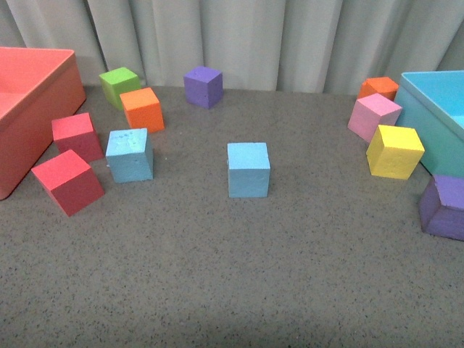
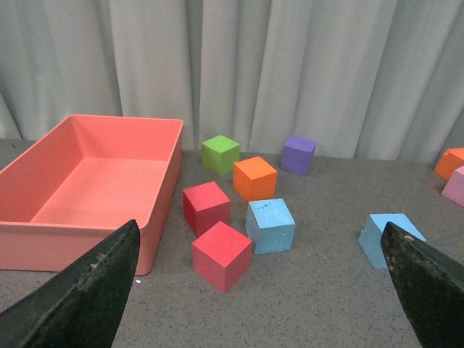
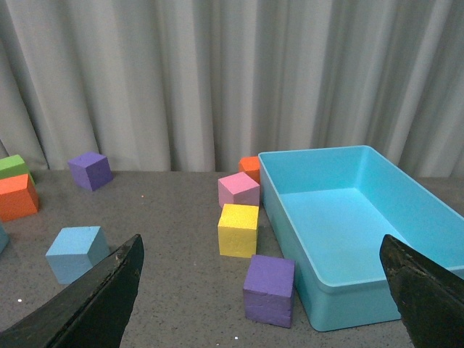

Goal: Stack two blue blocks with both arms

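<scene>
Ahead of the left gripper (image 2: 259, 226), between its two black fingers (image 2: 87, 290), which stood wide apart and held nothing, lay the speckled blue block (image 2: 270, 225), flat on the grey table (image 2: 319, 304). Two red cubes (image 2: 206, 206) sat just beside that block, on the side toward the red bin (image 2: 163, 188). An orange cube (image 2: 254, 178) sat close behind it, and a green cube (image 2: 220, 154) and a far purple cube (image 2: 298, 154) sat nearer the curtain (image 2: 290, 65). The second blue block (image 2: 380, 235) lay well apart from the first, toward the robot's right, with one edge hidden behind the tip of one of that gripper's fingers. The right gripper (image 3: 261, 239) was likewise spread wide and empty. The second blue block lay ahead of it, just beyond one fingertip, turned slightly on the table. Only a sliver of the speckled one showed at the edge of that view. A yellow cube (image 3: 238, 230), a pink cube (image 3: 238, 190) and a near purple cube (image 3: 269, 290) sat between the right gripper's fingers, all just beside the turquoise bin (image 3: 290, 210), whose long wall ran ahead of the other finger. Neither arm showed in the front view. Both blue blocks rested separately on the table there, neither on top of the other.
</scene>
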Tool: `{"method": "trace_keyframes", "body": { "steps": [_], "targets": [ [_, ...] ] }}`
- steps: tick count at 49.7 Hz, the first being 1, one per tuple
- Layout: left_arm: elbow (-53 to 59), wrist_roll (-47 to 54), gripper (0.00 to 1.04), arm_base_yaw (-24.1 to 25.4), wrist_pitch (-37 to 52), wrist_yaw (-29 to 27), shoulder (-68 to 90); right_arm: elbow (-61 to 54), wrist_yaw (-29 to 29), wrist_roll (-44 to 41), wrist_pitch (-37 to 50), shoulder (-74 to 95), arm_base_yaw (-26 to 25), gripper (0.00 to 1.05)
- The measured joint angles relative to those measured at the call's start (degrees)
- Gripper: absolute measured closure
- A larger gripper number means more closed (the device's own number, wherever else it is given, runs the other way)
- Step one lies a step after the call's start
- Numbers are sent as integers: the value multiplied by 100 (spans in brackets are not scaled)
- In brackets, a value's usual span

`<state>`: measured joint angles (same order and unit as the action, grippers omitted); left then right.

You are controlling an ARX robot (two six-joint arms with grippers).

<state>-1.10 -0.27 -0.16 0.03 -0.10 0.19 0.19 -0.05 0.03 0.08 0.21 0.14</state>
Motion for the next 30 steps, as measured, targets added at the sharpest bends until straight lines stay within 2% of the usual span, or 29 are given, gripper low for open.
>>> {"method": "trace_keyframes", "body": {
  "steps": [5, 9, 18, 24, 30],
  "targets": [
    [-9, -2, 7, -2, -20, -33, 15, -2, 0, -2, 2, 0, 0, 10],
    [-245, -120, 7, -149, -702, -407, 693, 0, 0, 0, 0, 0, 0, 10],
    [-697, -448, 7, -361, 459, -501, 3001, -2, 0, 0, 2, 0, 0, 10],
    [-1432, -579, 7, -761, 1368, -549, 5112, 0, 0, -2, 0, 0, 0, 10],
    [-2472, -691, 7, -1040, 1499, -529, 7128, -2, 0, -2, 0, 0, 0, 10]
  ]
}}
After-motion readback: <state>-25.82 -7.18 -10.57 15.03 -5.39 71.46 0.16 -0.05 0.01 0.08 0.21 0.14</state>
